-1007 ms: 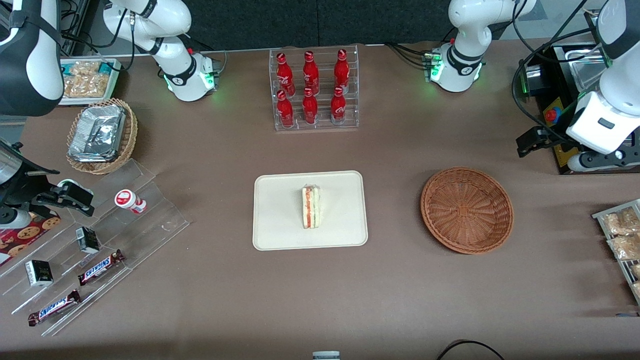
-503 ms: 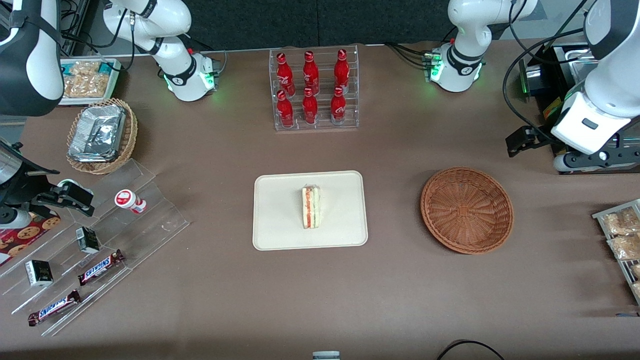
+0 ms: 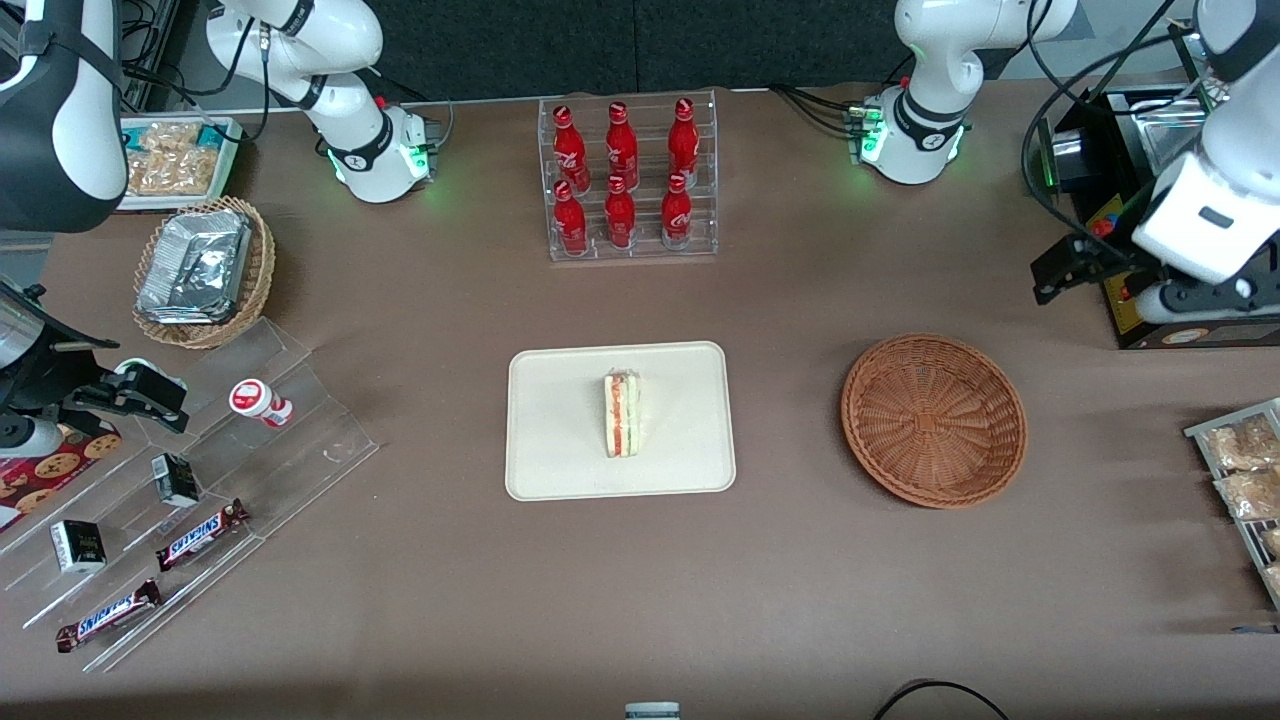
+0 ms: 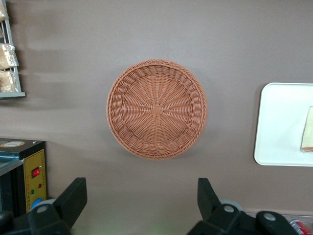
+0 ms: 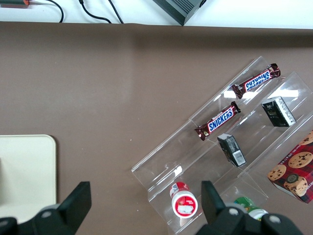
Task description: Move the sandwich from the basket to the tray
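The sandwich (image 3: 623, 414) stands upright on the cream tray (image 3: 560, 450), close to the tray's middle, with its red and green filling edge facing up. In the left wrist view only a pale edge of the sandwich (image 4: 308, 135) shows, on the tray (image 4: 281, 127). The reddish-brown wicker basket (image 3: 934, 420) sits on the brown table (image 3: 760, 590) beside the tray, toward the working arm's end, well apart from it and holding nothing; the wrist camera looks straight down into the basket (image 4: 157, 108).

The left gripper (image 3: 1062, 272) hangs in the air above the table, farther from the front camera than the basket and off toward the working arm's end, near a black box with a red button (image 3: 1101, 230). Its fingers (image 4: 73, 197) are spread wide with nothing between them.

Nothing stands between the basket and the tray. A clear rack of six red cola bottles (image 3: 627, 180) stands farther from the front camera than the tray. Toward the parked arm's end are a tan wicker basket with foil packs (image 3: 203, 268) and clear stepped racks (image 3: 200, 500) carrying Snickers bars (image 3: 200, 533) and small dark boxes (image 3: 176, 478). A rack of bagged snacks (image 3: 1240, 480) sits at the working arm's end.
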You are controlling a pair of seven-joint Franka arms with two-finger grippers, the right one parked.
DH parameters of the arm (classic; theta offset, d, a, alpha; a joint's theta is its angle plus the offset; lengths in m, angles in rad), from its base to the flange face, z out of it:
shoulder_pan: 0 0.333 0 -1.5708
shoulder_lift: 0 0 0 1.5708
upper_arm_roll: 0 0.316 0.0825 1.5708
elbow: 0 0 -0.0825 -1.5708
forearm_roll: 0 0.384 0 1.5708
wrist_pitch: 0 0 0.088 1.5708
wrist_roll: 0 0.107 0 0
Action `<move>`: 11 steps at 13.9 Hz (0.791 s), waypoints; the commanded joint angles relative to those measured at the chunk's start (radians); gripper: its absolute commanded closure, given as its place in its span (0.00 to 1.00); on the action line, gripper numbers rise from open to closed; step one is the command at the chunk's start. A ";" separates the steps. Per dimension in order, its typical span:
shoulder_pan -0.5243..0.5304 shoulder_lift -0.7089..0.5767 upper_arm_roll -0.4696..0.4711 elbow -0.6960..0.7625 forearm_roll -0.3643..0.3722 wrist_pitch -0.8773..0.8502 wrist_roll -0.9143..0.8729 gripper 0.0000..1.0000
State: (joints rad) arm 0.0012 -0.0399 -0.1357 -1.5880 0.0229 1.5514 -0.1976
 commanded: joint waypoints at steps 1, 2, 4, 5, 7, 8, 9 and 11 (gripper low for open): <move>-0.017 -0.161 0.019 -0.168 -0.014 0.065 0.018 0.00; -0.017 -0.191 0.019 -0.205 -0.014 0.082 0.020 0.00; -0.036 -0.187 0.021 -0.196 -0.008 0.085 0.023 0.00; -0.046 -0.170 0.021 -0.172 -0.001 0.084 0.021 0.00; -0.046 -0.123 0.021 -0.106 -0.011 0.070 0.009 0.00; -0.041 -0.120 0.019 -0.093 -0.011 0.064 0.009 0.00; -0.041 -0.120 0.019 -0.087 -0.011 0.062 0.009 0.00; -0.043 -0.121 0.018 -0.093 -0.006 0.059 0.009 0.00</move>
State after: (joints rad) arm -0.0275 -0.1755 -0.1278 -1.7094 0.0222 1.6227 -0.1904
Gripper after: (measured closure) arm 0.000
